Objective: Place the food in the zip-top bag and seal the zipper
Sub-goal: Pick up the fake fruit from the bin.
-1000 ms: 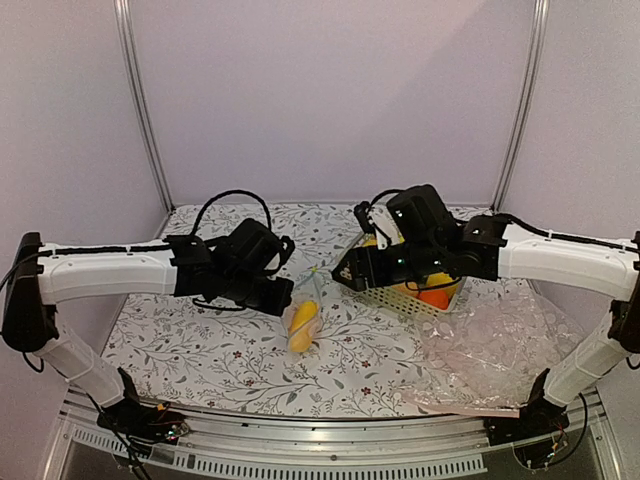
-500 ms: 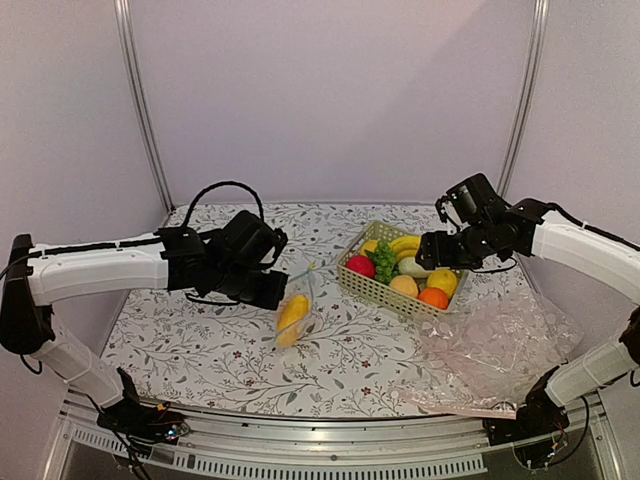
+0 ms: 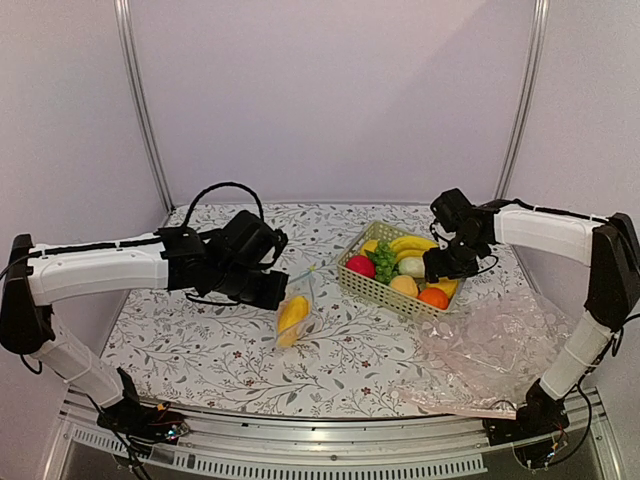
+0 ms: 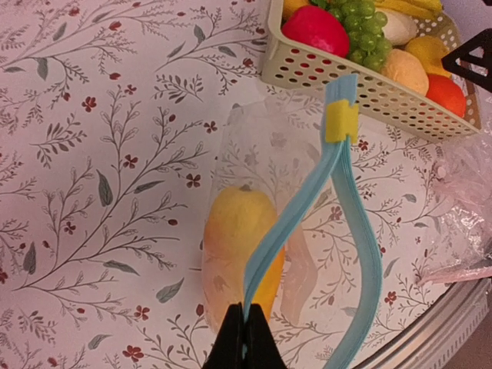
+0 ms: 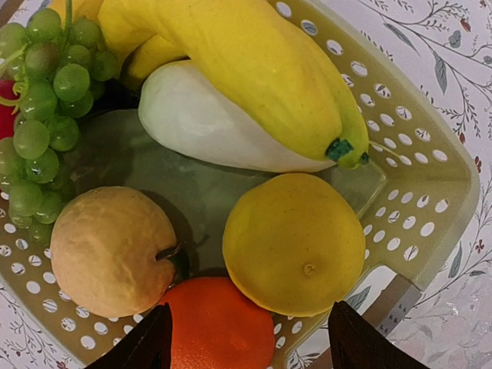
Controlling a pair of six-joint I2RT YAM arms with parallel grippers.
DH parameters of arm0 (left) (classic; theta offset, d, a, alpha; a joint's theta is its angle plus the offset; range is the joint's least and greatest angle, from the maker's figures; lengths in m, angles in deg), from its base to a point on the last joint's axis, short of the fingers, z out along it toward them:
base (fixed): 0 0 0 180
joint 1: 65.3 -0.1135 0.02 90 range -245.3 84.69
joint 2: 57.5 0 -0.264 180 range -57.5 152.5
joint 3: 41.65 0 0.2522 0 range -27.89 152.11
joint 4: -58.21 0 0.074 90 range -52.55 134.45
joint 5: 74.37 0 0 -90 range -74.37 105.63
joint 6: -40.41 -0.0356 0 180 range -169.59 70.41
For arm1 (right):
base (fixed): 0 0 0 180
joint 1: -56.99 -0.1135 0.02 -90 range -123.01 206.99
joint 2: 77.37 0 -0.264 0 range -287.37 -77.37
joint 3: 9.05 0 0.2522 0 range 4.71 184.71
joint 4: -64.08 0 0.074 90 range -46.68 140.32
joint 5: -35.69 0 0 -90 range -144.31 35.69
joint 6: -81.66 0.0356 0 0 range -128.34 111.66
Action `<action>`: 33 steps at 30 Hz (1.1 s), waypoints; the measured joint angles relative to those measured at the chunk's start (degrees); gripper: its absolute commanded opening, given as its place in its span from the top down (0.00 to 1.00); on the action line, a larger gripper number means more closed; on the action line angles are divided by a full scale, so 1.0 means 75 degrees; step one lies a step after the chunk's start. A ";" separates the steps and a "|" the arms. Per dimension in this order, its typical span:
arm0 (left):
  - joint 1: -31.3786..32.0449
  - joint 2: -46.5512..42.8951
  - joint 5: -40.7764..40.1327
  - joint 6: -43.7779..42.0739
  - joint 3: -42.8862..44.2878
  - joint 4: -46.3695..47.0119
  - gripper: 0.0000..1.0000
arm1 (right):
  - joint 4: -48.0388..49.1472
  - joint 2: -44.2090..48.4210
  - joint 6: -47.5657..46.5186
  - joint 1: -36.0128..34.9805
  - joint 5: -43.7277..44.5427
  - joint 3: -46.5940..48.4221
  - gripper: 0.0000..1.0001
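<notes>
Table point(image 3: 200, 360) with a floral-print top, seen from above, with two white arms reaching over it from the near edge.

Left gripper point(image 4: 244, 344) is pinched shut on the zipper point(image 4: 292, 223), the light blue strip along the mouth of the bag point(image 4: 254, 146). It grips one side of the strip, partway along the mouth. That blue side and the free one to its right meet at a small yellow slider point(image 4: 340, 121), so the mouth is open. The clear bag lies near the middle of the table, a little toward the left edge, with its slider end pointing at the basket point(image 3: 375, 290). Inside the bag lies the long fruit point(image 4: 234, 246), orange-yellow, just under the blue strip.

The cream, perforated basket sits right of the middle, toward the far edge, apart from the bag. Right gripper point(image 5: 250, 307) hovers over the basket's right corner, fingers spread wide with nothing between them. Below it, inside the basket, sits the round fruit point(image 5: 294, 242), bright yellow. It is just beside an orange point(image 5: 219, 327) and near a tan fruit point(image 5: 111, 246). A banana point(image 5: 254, 84), a white fruit point(image 5: 200, 123), green grapes point(image 5: 42, 131) and a red fruit point(image 3: 361, 265) fill the rest of the basket.

A crumpled, pinkish clear sheet point(image 3: 490, 345) lies by the near right corner of the table.
</notes>
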State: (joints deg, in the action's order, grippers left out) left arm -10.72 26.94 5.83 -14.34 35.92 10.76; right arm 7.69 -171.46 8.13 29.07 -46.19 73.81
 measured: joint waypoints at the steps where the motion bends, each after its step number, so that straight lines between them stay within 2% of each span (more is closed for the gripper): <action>1: 0.0000 0.0000 0.0012 0.0006 -0.0003 -0.0003 1.00 | 0.0000 -0.0122 -0.0041 0.0023 0.0085 0.0050 0.29; 14: -0.0017 -0.0082 0.0017 0.0122 -0.0111 0.0003 1.00 | 0.0079 -0.1239 -0.0321 0.0294 0.0615 0.0498 0.25; 20: -0.0023 -0.0160 0.0017 0.0166 -0.0117 0.0000 1.00 | 0.0256 -0.1335 -0.0271 0.0321 0.0332 0.0513 0.40; 24: -0.0026 -0.0178 0.0017 0.0169 -0.0117 -0.0003 1.00 | 0.0268 -0.1314 -0.0157 0.0341 0.0198 0.0513 0.43; 28: -0.0026 -0.0178 0.0017 0.0169 -0.0117 0.0003 1.00 | 0.0111 -0.0956 -0.0117 0.0341 0.0017 0.0507 0.41; 33: -0.0035 -0.0178 0.0023 0.0169 -0.0117 0.0035 1.00 | -0.0326 0.0507 -0.0125 0.0332 -0.0192 0.0828 0.41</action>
State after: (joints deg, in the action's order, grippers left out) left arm -10.98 25.61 6.00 -13.07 35.05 11.02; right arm 5.24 -167.65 7.19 31.56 -47.64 80.01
